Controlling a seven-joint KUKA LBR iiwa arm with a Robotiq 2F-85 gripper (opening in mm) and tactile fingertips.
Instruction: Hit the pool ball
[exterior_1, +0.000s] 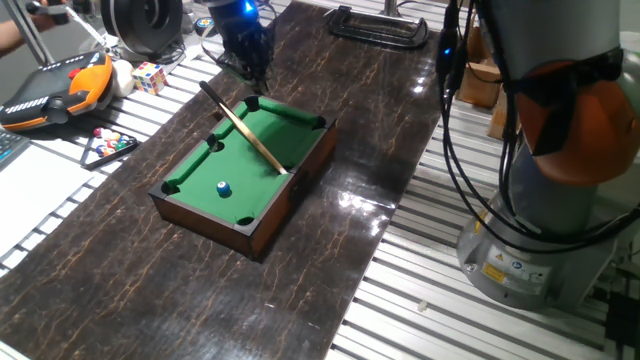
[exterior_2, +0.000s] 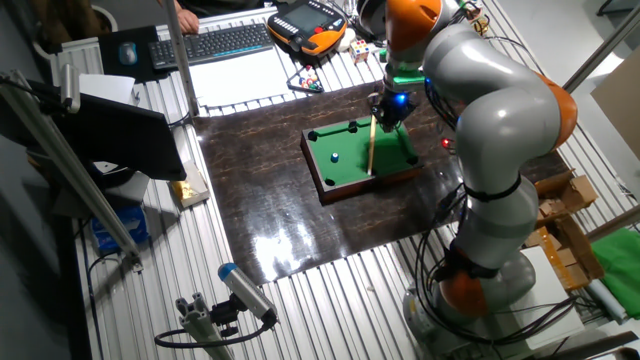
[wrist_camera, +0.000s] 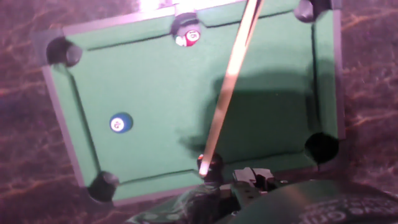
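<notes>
The miniature green pool table (exterior_1: 262, 150) is sitting on a dark marbled mat (exterior_1: 330, 270) — a wooden box with green felt and black pockets at the corners and long rails. The pool ball (exterior_1: 224, 188), blue with a pale spot, is lying on the felt toward one short end, apart from the rails; in the hand view it (wrist_camera: 120, 122) is resting well left of the cue stick and clear of every pocket. The other fixed view is showing it (exterior_2: 334, 156) as a small speck on the felt.

The gripper (exterior_1: 250, 62) is hanging above the far end of the pool table, blue light glowing on its housing. A pale wooden cue stick (exterior_1: 245, 128) is running at a slant from over the far long rail down across the felt, its lower end reaching the long rail nearer the arm's base. The fingers are shut and clear of the cue stick.

In the hand view a red and white ball (wrist_camera: 189, 38) is sitting in a side pocket.

Beyond the mat, a puzzle cube (exterior_1: 149, 77) and a black triangle of racked balls (exterior_1: 108, 143) are lying near an orange-and-black pendant (exterior_1: 55, 88).
</notes>
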